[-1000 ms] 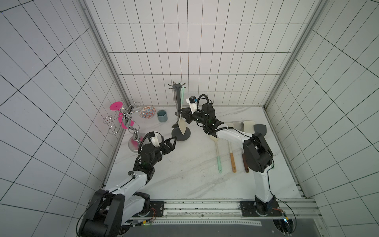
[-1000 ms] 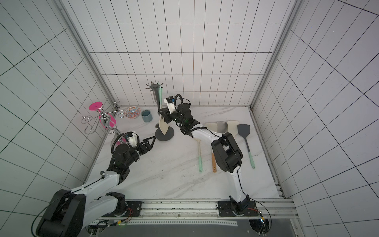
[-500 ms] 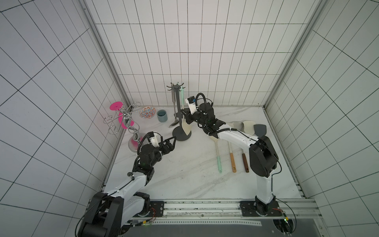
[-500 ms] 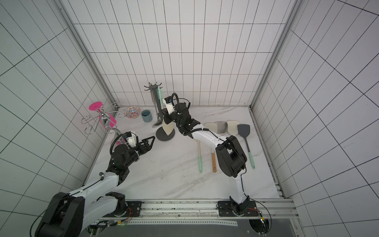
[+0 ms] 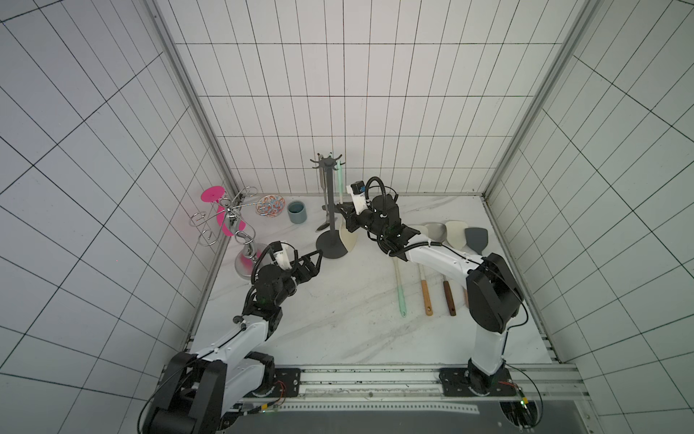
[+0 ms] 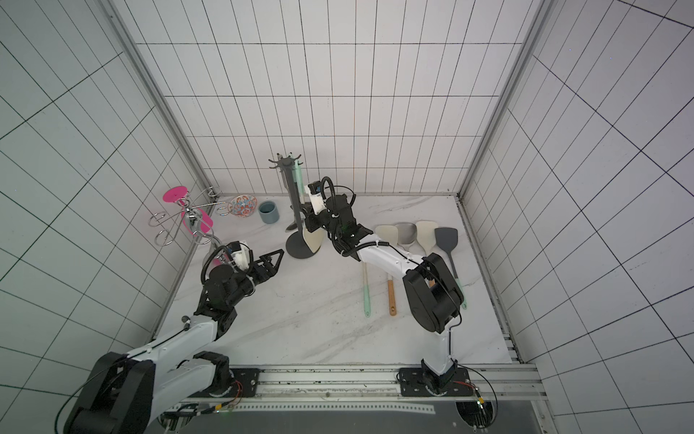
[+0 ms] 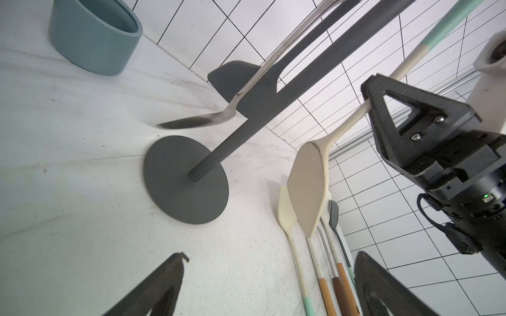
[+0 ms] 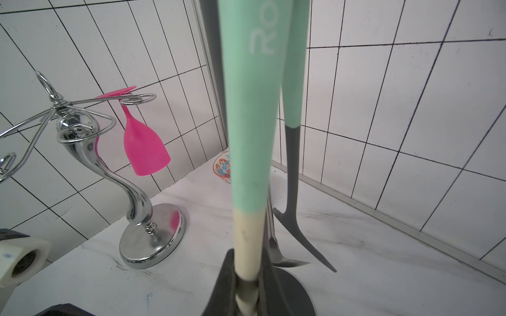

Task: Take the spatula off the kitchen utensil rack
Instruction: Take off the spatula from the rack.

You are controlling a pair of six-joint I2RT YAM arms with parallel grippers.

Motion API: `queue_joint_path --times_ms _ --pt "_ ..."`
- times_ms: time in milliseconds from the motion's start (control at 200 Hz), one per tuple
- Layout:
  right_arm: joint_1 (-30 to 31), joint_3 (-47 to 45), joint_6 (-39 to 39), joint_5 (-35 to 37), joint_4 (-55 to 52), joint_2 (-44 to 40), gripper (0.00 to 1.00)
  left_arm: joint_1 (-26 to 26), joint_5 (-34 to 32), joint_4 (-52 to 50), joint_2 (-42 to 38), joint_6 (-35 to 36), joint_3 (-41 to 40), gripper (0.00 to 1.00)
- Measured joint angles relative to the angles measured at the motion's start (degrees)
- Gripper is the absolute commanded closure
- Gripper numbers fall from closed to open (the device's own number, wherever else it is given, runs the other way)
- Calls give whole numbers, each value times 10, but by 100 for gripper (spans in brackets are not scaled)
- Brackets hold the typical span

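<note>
The kitchen utensil rack (image 5: 330,203) (image 6: 294,204) stands at the back of the table on its round base (image 7: 186,180). The spatula (image 5: 340,180) (image 6: 298,180) has a mint handle and a cream blade (image 7: 309,188). It hangs upright beside the pole, its handle top up by the crown hooks. My right gripper (image 5: 343,217) (image 6: 310,221) (image 8: 247,290) is shut on the spatula's cream neck (image 8: 247,240). My left gripper (image 5: 315,261) (image 6: 276,259) (image 7: 271,257) is open and holds nothing, well above the table just left of the base.
A dark grey turner (image 8: 294,191) and a metal spoon (image 7: 197,121) also hang on the rack. A chrome stand (image 5: 240,240) with a pink glass, a patterned bowl (image 5: 270,205) and a blue-grey cup (image 5: 297,211) sit at the back left. Several utensils (image 5: 424,289) lie to the right.
My right arm's elbow has swung out to the right, and the gripped spatula's blade has shifted slightly right. The left arm has barely moved.
</note>
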Motion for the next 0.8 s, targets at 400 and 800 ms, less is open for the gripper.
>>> queue_joint_path --times_ms 400,800 --pt "-5 -22 30 19 -60 -50 100 0 0 1 0 0 0 2" --pt "-18 -21 88 21 -162 -106 100 0 0 2 0 0 -1 2"
